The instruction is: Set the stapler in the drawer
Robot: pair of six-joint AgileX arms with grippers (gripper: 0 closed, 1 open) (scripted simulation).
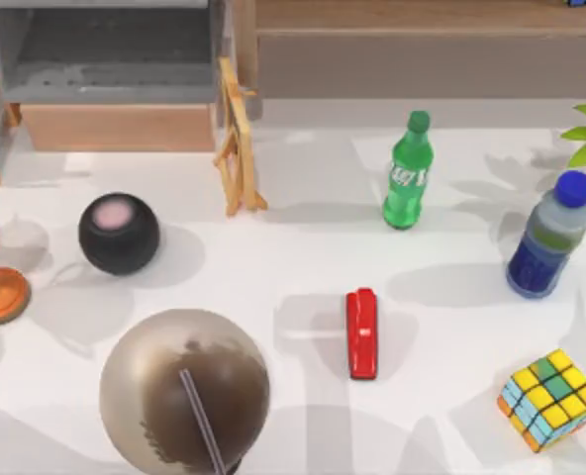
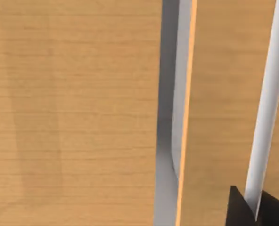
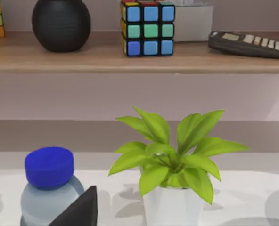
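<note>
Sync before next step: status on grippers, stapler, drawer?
Stapler flat on table, ungripped. Drawer open, top view's upper left. Wooden easel beside it.

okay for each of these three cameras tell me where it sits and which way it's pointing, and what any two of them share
Top view: above the table, looking down on the stapler and the drawer.
Left wrist view: on the left arm, close against wooden panels; a dark fingertip shows.
Right wrist view: on the right arm, facing the potted plant and shelf; a dark fingertip shows.
Shared: top and right wrist views both show the blue-capped bottle.
</note>
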